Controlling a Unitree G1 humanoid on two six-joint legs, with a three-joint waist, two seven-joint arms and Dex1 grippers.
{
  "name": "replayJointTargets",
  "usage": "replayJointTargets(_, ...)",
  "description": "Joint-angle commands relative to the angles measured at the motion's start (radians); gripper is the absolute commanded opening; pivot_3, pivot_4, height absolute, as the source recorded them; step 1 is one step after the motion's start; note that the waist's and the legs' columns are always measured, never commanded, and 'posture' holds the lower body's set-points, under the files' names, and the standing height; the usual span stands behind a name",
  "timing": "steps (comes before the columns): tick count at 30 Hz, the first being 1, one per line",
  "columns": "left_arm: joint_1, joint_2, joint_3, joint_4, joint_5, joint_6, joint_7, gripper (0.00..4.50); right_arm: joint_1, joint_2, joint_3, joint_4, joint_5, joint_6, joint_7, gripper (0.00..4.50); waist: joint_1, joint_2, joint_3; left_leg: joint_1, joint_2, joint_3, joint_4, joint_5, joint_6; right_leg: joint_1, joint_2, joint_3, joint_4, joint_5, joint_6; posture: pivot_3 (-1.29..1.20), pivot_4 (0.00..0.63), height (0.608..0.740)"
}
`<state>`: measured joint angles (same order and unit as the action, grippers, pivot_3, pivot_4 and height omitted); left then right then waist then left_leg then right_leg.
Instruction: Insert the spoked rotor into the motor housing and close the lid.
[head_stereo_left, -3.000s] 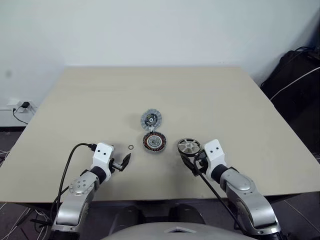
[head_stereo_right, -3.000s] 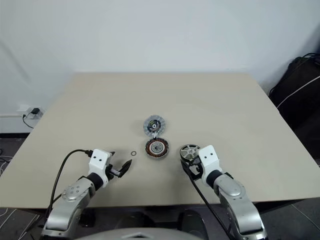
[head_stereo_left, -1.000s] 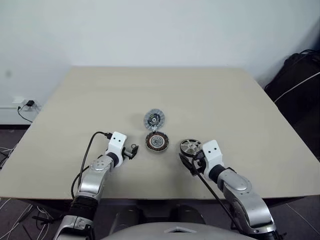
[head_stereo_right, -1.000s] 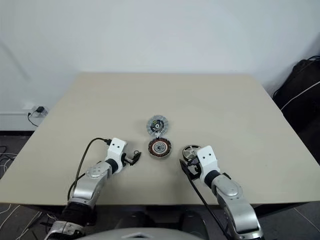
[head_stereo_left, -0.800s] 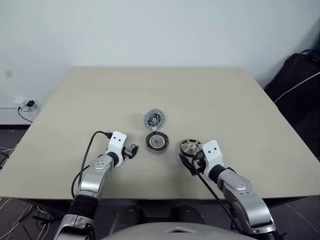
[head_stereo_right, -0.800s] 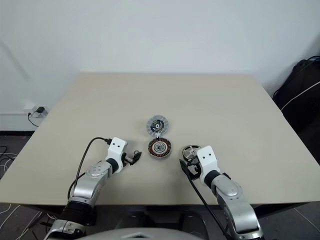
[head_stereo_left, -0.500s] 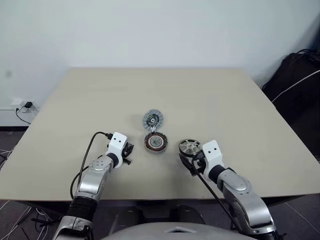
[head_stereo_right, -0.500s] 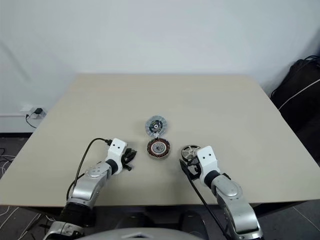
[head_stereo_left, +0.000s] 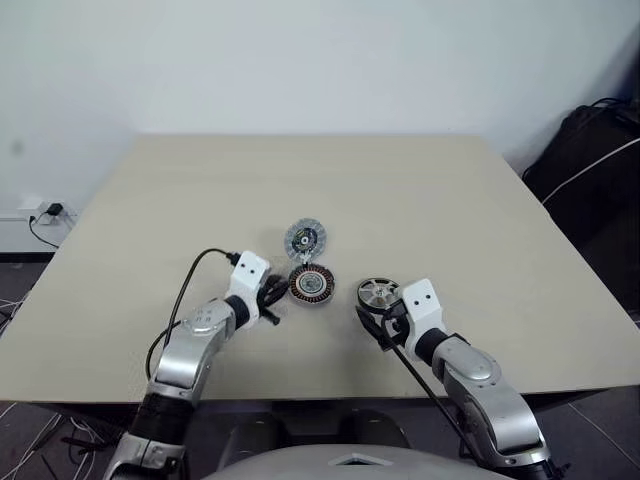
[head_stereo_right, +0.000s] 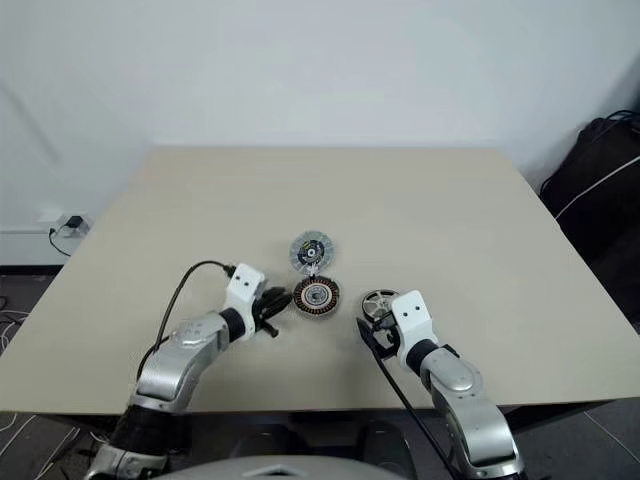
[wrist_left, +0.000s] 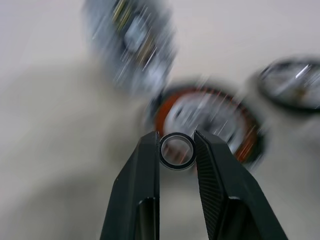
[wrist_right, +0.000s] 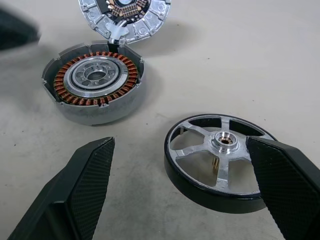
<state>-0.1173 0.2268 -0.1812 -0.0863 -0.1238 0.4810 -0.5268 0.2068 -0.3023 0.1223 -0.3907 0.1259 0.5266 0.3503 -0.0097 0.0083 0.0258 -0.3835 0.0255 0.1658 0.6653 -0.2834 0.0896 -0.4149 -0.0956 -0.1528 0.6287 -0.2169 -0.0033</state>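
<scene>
Black fingers (wrist_left: 215, 190) of my left claw (wrist_left: 177, 150) pinch a small dark ring (wrist_left: 177, 150), held just short of the motor housing (head_stereo_left: 310, 285). My right claw (wrist_right: 190, 195) stands spread wide, holding nothing, one finger on each side of the spoked rotor (wrist_right: 220, 160), not touching it. That rotor lies flat on the beige table (head_stereo_left: 420, 190), silver spokes up, black rim outside, near the housing's right. Next, the motor housing: grey ring body, copper-brown windings around a pale hub, open face up, at the table's middle. Farthest, the lid (head_stereo_left: 303, 239): ribbed silver disc, dark and green face showing, its near edge touching the housing's far rim.
</scene>
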Motion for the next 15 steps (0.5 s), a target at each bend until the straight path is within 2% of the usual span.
replayJointTargets(1,-0.052,-0.023,-0.042,0.0,-0.003,-0.006,-0.014,0.67,-0.019,0.002,-0.005,-0.012,0.001,-0.02,0.0,4.5,-0.001,0.0,0.0,0.0,0.0,0.0,0.0,0.0,0.0,0.0,0.0,0.0,0.0,0.0,0.0,0.0,0.0,0.74)
replayJointTargets(8,-0.146,-0.069,-0.096,0.157,0.046,-0.059,0.013,0.67,-0.005,0.005,-0.001,-0.025,-0.004,-0.032,-0.007,4.5,0.0,0.0,0.0,0.0,0.0,0.0,0.001,0.0,0.0,0.0,0.002,0.0,0.0,0.0,0.0,0.0,0.0,0.74)
replayJointTargets(15,-0.191,-0.094,-0.098,0.286,0.079,-0.103,0.045,0.67,0.01,0.009,-0.002,-0.033,-0.004,-0.036,-0.018,4.5,0.001,-0.001,0.0,0.0,0.0,0.0,0.001,0.0,0.0,0.0,0.002,0.0,0.0,0.0,0.0,0.0,0.0,0.74)
